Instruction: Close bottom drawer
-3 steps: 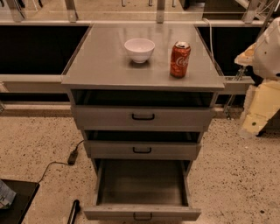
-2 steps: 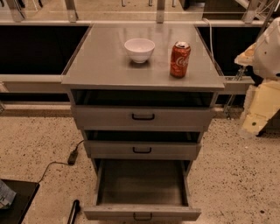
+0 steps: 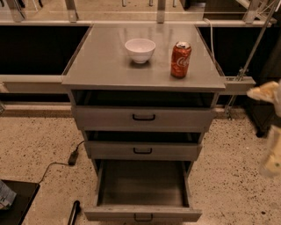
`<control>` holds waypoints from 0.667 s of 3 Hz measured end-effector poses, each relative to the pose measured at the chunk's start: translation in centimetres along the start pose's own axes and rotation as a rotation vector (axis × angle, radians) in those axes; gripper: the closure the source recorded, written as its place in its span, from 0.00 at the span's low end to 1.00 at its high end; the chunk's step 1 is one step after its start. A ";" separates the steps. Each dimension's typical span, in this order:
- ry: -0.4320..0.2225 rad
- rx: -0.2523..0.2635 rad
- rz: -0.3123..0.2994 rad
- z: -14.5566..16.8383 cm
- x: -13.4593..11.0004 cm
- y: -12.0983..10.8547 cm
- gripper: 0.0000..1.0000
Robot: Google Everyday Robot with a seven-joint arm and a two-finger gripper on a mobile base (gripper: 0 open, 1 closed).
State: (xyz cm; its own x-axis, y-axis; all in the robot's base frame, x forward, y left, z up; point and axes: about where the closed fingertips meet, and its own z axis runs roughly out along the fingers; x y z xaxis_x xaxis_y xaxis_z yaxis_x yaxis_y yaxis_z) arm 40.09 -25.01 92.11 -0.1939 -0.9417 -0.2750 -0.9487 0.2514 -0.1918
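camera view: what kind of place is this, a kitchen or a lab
Probably a lab or workshop test area: a grey metal drawer cabinet on speckled floor, metal rails behind, bottom drawer pulled out. The gripper is at the right edge.

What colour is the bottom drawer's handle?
Black handle on the grey bottom drawer, in the camera view. The gripper is at the right edge.

Smooth grey metal with a dull sheen and faint reflections on worktop (image 3: pixel 101 61). Same grey metal, matt, on bottom drawer (image 3: pixel 109 214); black handle. Glossy white, ceramic-looking bowl (image 3: pixel 140 49). Shiny red metal can (image 3: pixel 181 59). Speckled, terrazzo-like floor (image 3: pixel 39 140). Cream, plastic-looking gripper (image 3: pixel 272 151) at right edge, beside cabinet.
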 end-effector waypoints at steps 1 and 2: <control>-0.138 -0.119 0.122 5.7 8.1 6.0 0.00; -0.257 -0.222 0.233 10.9 16.5 12.4 0.00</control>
State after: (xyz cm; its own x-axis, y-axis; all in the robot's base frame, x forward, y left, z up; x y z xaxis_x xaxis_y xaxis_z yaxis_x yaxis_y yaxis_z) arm 27.82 -35.01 74.96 -0.3680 -0.7716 -0.5188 -0.9231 0.3703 0.1041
